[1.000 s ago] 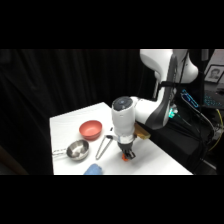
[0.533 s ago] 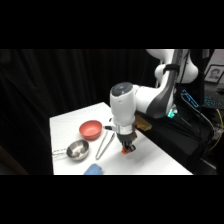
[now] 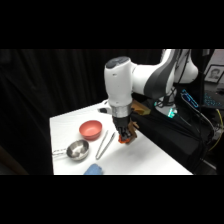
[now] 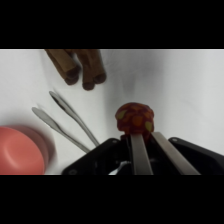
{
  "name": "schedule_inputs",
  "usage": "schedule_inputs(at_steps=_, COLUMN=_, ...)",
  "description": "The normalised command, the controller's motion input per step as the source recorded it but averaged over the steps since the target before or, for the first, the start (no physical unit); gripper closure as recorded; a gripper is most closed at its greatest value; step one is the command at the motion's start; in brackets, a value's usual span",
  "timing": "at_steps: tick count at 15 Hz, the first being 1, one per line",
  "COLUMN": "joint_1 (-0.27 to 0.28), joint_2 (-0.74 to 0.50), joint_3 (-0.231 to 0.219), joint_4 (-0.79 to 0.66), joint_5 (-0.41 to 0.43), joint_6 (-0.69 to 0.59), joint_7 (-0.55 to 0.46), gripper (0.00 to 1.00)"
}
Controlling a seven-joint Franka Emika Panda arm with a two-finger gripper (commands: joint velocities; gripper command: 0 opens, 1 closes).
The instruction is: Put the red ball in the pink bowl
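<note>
Speckled and glossy, the red ball (image 4: 134, 118) looked slightly lumpy and egg-shaped in the wrist view, its orange-red skin dotted with yellowish flecks. It sat at the tips of the claw (image 4: 141, 131), whose two pale, flat fingers (image 4: 138, 152) rose from a black linkage and closed narrowly against the ball, gripping it.

In the side view the white arm reached in from the right, a rounded white housing pointing down, with the claw (image 3: 126, 137) and the red ball (image 3: 125, 139) well above the white surface (image 3: 150, 157), near its middle.

Left of the claw sat the pink bowl (image 3: 90, 129), round, shallow and matte coral; the ball was near it but apart from it, not inside. In the wrist view the pink bowl (image 4: 21, 150) showed only as a smooth coral curve at the lower left.

Nearer and further left stood a shiny steel bowl (image 3: 77, 149), round and reflective. Between the bowls and the claw lay slim metal tongs (image 3: 105, 144), two long thin arms; the wrist view showed the tongs (image 4: 67, 121) as pale, polished blades lying on the surface.

Brown stick-like shapes (image 4: 77, 66) with rounded ends lay beyond the ball in the wrist view. A blue object (image 3: 94, 170) showed at the near edge of the surface.
</note>
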Motion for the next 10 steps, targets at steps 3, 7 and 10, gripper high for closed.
schedule_inputs(at_steps=3, joint_1=-0.159, joint_2=-0.17, joint_3=-0.044, joint_4=0.08, joint_5=-0.026, joint_6=-0.17, joint_7=-0.15, gripper=0.98)
schedule_inputs(at_steps=7, joint_1=-0.176, joint_2=-0.02, joint_3=-0.082, joint_4=0.22, joint_5=-0.022, joint_6=-0.19, joint_7=-0.19, gripper=0.98)
schedule_inputs(at_steps=10, joint_1=-0.156, joint_2=0.04, joint_3=-0.08, joint_4=0.27, joint_5=-0.022, joint_6=-0.18, joint_7=-0.19, gripper=0.98)
